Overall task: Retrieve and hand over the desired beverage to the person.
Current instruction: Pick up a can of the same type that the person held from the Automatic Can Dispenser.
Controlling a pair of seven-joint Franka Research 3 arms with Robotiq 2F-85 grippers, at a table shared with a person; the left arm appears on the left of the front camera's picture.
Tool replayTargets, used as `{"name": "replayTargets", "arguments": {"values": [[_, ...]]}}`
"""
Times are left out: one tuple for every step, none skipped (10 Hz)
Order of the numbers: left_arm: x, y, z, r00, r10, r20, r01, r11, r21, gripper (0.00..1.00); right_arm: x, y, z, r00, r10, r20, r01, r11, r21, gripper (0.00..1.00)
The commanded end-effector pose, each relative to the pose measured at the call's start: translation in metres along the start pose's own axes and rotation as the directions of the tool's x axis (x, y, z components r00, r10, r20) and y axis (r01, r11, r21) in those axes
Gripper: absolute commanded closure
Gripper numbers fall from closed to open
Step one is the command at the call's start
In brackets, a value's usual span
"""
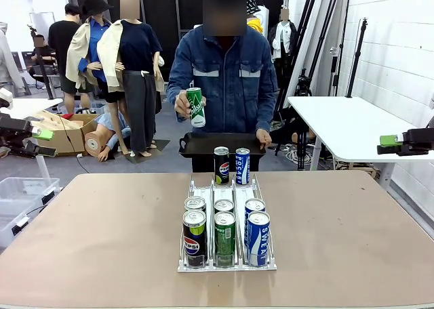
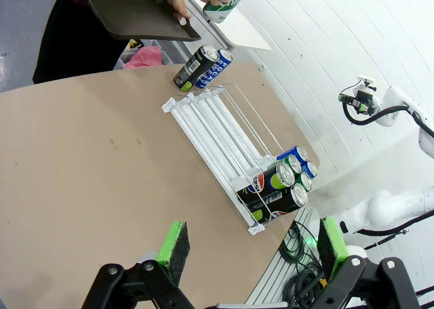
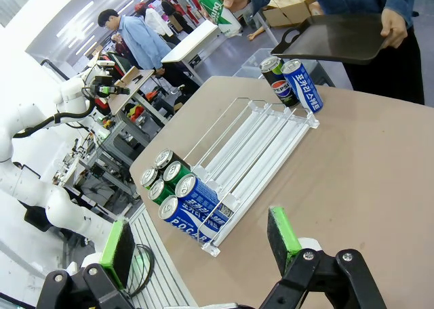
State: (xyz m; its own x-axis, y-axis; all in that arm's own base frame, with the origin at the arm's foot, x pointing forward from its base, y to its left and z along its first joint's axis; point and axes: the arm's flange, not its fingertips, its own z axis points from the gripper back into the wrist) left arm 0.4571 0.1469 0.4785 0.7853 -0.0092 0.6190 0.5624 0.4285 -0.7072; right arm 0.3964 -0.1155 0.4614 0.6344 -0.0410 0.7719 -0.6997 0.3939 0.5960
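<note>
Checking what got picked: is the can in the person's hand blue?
No, the can in the person's hand is green with white lettering, held up above the black tray.

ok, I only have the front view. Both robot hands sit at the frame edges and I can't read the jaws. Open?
Observer: Yes. The left wrist view shows the left hand with its green pads wide apart and nothing between them.
Operator: Right one?
Observer: Same. The right hand is open and empty, and it looks toward the white plastic can rack.
Operator: Anything in the rack lanes behind the front cans?
Observer: No. From the wrists, all three lanes are bare between the six cans at the near end and the two upright ones at the far end, a black Pepsi can and a blue Pocari Sweat can.
</note>
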Motion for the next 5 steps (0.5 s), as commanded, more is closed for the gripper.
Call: {"name": "replayTargets", "arguments": {"values": [[0.0011,-0.0009,0.0007,1.0,0.007,0.003,-0.007,1.0,0.007,0.0,0.0,0.0003,0.0008,1.0,-0.003,-0.009,0.003,1.0,0.001,0.0],[0.0011,-0.0009,0.0007,1.0,0.007,0.003,-0.007,1.0,0.007,0.0,0.0,0.0003,0.0008,1.0,-0.003,-0.009,0.003,1.0,0.001,0.0],[0.0011,-0.0009,0.0007,1.0,0.007,0.003,-0.007,1.0,0.007,0.0,0.0,0.0003,0.0008,1.0,-0.003,-0.009,0.003,1.0,0.001,0.0],[0.0011,-0.0009,0.0007,1.0,0.007,0.003,-0.007,1.0,0.007,0.0,0.0,0.0003,0.0008,1.0,-0.003,-0.009,0.003,1.0,0.001,0.0],[0.0011,-0.0009,0.0007,1.0,0.007,0.003,-0.007,1.0,0.007,0.0,0.0,0.0003,0.0008,1.0,-0.003,-0.009,0.003,1.0,0.001,0.0]]}}
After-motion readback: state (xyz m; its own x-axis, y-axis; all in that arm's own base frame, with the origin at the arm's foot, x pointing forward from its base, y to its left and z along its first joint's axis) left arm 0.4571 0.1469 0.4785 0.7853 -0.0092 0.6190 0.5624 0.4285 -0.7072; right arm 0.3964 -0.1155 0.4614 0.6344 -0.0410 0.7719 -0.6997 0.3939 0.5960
